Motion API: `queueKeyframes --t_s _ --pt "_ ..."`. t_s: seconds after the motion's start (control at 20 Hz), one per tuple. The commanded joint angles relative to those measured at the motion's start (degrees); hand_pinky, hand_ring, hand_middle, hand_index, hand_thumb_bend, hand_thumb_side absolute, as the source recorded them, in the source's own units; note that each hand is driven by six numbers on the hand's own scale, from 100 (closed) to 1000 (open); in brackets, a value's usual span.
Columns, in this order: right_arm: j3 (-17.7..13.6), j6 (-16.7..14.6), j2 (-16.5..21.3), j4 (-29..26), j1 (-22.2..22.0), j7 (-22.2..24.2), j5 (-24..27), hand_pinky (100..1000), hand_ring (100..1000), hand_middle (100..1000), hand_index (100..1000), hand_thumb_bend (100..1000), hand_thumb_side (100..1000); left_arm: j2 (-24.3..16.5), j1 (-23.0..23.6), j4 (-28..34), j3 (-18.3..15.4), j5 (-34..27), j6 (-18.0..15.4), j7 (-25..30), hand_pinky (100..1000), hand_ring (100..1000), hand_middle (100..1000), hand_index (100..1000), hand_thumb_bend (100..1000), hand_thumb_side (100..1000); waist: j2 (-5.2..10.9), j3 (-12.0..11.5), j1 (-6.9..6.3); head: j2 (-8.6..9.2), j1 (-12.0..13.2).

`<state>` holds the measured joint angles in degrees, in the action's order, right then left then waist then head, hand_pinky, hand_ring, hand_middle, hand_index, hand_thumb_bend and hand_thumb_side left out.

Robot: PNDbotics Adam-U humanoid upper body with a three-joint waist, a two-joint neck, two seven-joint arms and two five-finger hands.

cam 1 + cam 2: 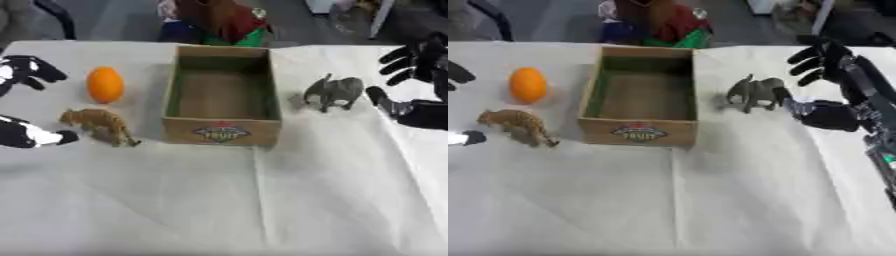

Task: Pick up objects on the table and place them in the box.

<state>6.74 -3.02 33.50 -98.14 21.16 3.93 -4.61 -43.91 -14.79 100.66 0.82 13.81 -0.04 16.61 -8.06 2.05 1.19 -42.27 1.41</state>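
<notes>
Box [222, 131] sits open and empty at the centre of the frame on the white-covered counter [262, 210]. Nearest, at left, stands a toy leopard [98, 125], with the left robot hand [26, 134] beside it, fingers spread. Further back at left lies an orange [105, 85]. At right a grey toy elephant [754, 92] stands just beside the right robot hand [826, 75], fingers apart and holding nothing. A good grasp would likely close thumb and fingers across the elephant's body, lift straight, then carry left over the box.
</notes>
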Motion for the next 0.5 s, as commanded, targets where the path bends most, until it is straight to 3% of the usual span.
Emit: queueKeyframes --t_s 0.05,0.5 --pt "-0.34 -0.1 1.08 -0.49 0.87 0.09 0.3 598 683 680 923 324 100 -2.59 -1.32 0.01 0.15 0.91 -0.09 0.7 746 776 712 757 745 100 0.68 0.09 -0.08 0.34 0.26" --pt "-0.08 -0.16 0.88 -0.38 1.03 0.43 0.37 598 683 680 922 324 100 -4.3 -5.28 -5.32 4.67 5.69 -1.0 4.17 759 777 717 770 689 100 0.86 0.56 -0.13 0.34 0.68"
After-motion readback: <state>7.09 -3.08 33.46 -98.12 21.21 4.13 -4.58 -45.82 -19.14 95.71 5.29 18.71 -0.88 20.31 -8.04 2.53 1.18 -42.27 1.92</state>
